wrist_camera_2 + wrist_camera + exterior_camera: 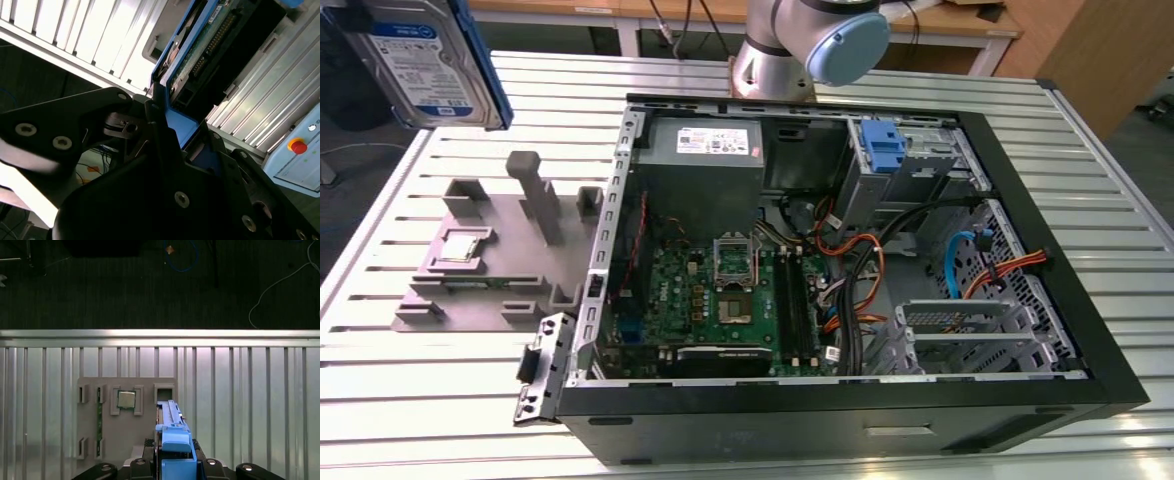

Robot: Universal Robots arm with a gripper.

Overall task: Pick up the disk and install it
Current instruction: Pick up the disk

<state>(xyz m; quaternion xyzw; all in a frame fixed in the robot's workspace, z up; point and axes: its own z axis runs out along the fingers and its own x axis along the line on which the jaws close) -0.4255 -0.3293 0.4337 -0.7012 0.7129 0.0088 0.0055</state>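
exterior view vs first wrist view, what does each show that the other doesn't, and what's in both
Exterior view's own: the open computer case with its motherboard, the arm behind it, and the disk held high at that view's left, label showing. First wrist view's own: the end effector shut on the disk's blue carrier, seen edge-on, and dark floor past the table. Shared: the disk, the grey fixture and the slatted table.

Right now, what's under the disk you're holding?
Below the disk, clamped in the gripper, the grey fixture lies on the slatted table, with a square chip in one pocket. The part of the fixture behind the disk and gripper is covered.
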